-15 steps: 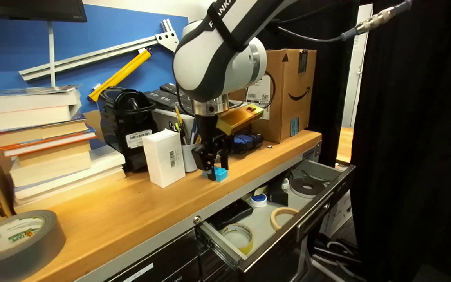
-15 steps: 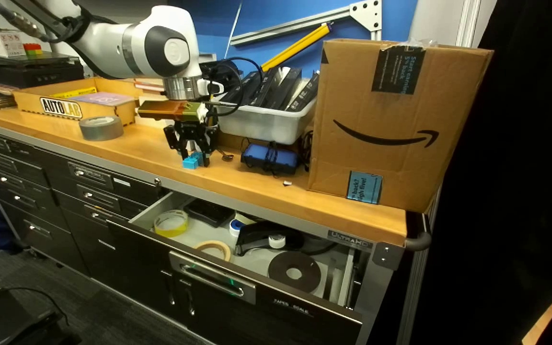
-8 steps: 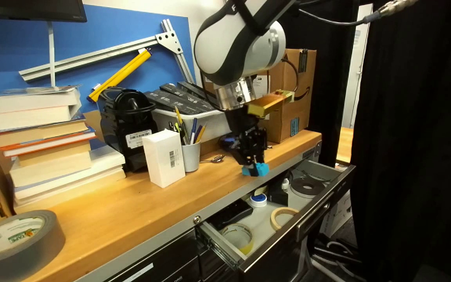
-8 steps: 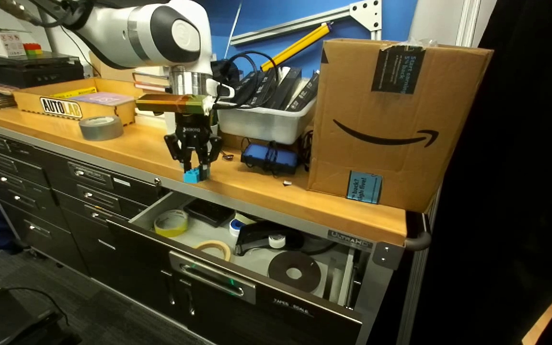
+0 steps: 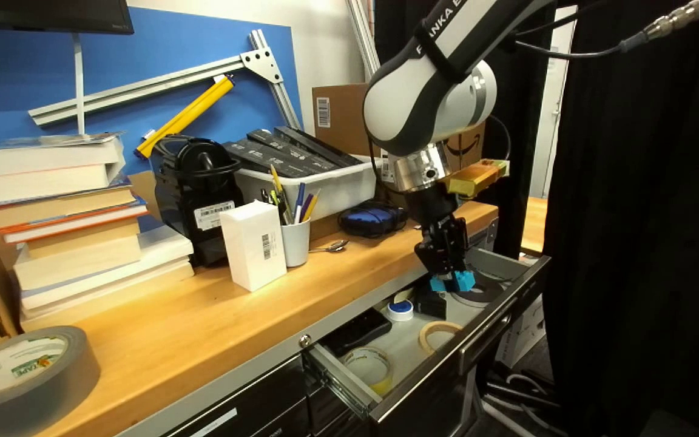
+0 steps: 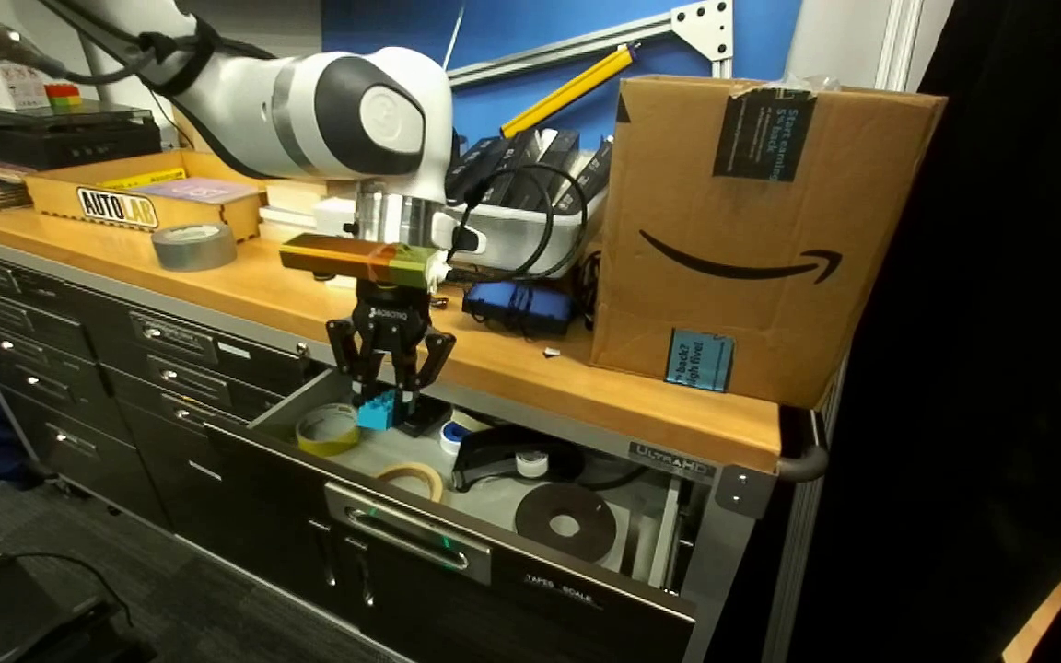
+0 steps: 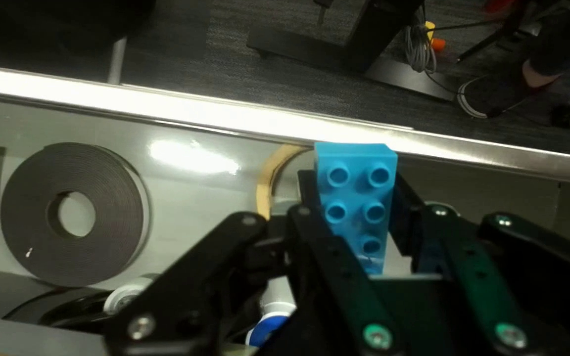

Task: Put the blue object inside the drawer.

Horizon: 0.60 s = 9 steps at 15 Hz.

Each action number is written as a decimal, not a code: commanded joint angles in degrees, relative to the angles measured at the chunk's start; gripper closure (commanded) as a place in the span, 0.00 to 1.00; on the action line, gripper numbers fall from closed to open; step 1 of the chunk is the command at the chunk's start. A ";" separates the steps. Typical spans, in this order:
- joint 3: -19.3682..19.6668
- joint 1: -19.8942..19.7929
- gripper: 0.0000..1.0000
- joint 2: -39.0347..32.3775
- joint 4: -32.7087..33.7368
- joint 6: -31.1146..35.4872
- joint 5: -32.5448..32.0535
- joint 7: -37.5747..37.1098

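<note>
The light-blue studded block (image 5: 465,280) is held between the fingertips of my black gripper (image 6: 385,398). In the wrist view the block (image 7: 356,198) has a finger against each side, and its near end is partly hidden by the gripper. In both exterior views the block hangs over the open drawer (image 5: 407,346), past the worktop's front edge. It also shows in an exterior view (image 6: 376,412), in front of the drawer's back left part. The wrist view shows the drawer's pale floor (image 7: 206,198) beneath, with the block's far end overlapping the bright front rim. Its exact height is unclear.
The drawer holds a dark roll (image 6: 565,525), a masking tape ring (image 5: 424,340), a clear yellow tape roll (image 6: 328,444) and a black tape dispenser (image 6: 484,456). A cardboard box (image 6: 752,239), a white box (image 5: 254,246) and a dark-blue case (image 6: 521,306) stand on the worktop (image 5: 216,321).
My gripper has carried the block from low over the worktop, outward past its front edge, to over the open drawer. The fingers have stayed closed on it; the drawer has not moved.
</note>
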State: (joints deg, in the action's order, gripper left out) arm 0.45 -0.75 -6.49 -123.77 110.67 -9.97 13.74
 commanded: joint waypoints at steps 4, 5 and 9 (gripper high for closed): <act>0.29 -1.31 0.16 2.10 -4.70 5.46 2.66 4.50; 0.62 -1.71 0.08 2.95 -5.02 3.15 1.44 7.17; 2.53 -3.53 0.00 2.89 -5.62 -3.58 -1.87 14.47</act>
State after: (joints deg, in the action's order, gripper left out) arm 1.89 -3.03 -5.02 -127.96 110.51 -9.67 24.24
